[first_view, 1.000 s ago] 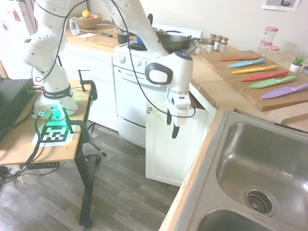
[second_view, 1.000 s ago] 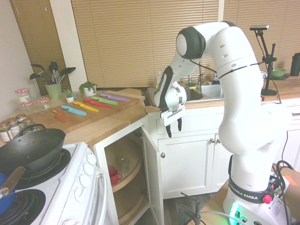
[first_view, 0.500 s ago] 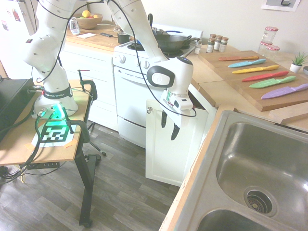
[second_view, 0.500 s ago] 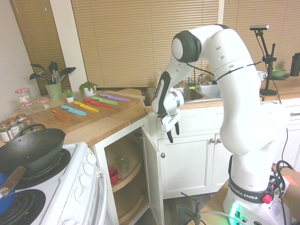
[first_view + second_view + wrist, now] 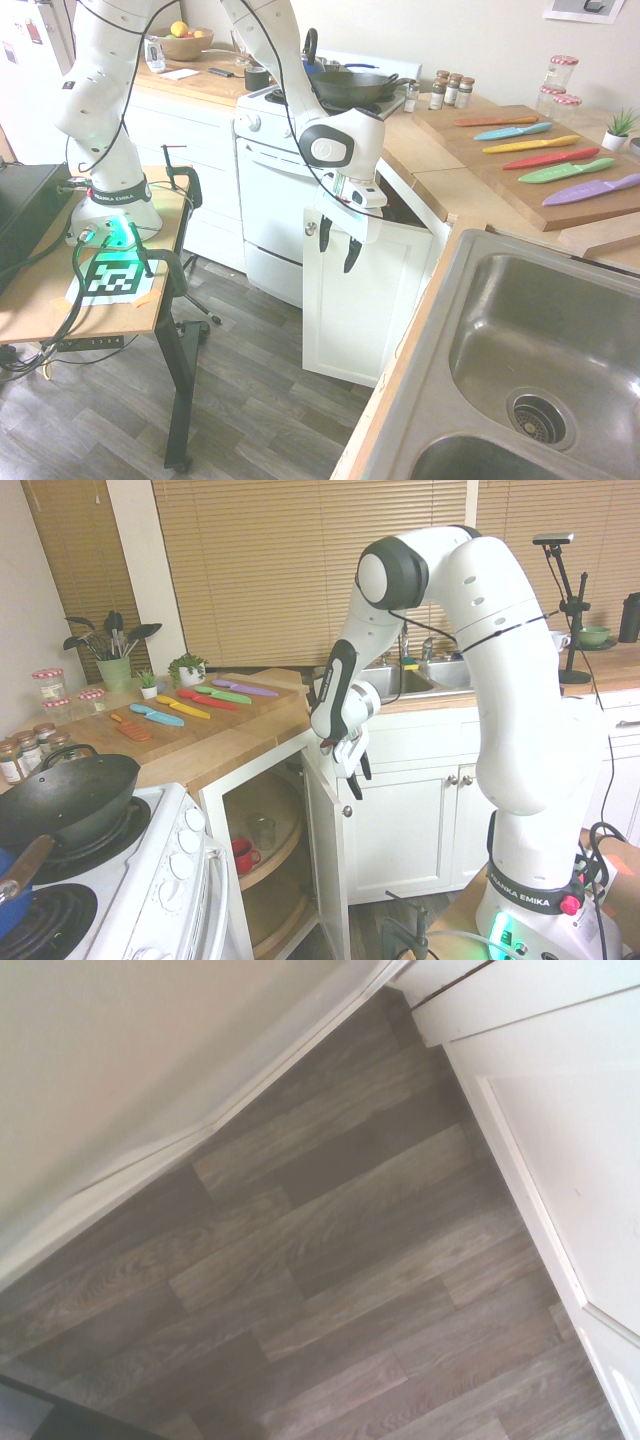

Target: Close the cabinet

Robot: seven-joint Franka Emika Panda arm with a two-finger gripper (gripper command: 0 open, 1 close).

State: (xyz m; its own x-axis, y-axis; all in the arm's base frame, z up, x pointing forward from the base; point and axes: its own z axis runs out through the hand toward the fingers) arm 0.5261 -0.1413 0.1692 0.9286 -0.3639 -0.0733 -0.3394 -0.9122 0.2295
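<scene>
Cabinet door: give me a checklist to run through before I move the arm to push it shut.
1. Door open, still to be closed: ok. The door stands swung out from the cabinet frame.
2. Gripper free of any load: ok. The gripper is open, with nothing between its fingers.
3. Gripper on the door's outer side: ok. It hangs by the knob side, near the top corner.
4. Gripper touching the door: cannot tell. It overlaps the door in the first exterior view, but contact isn't clear.
5. Cabinet contents inside the shelf edge: ok. The red mug and the glass sit on the shelf.
</scene>
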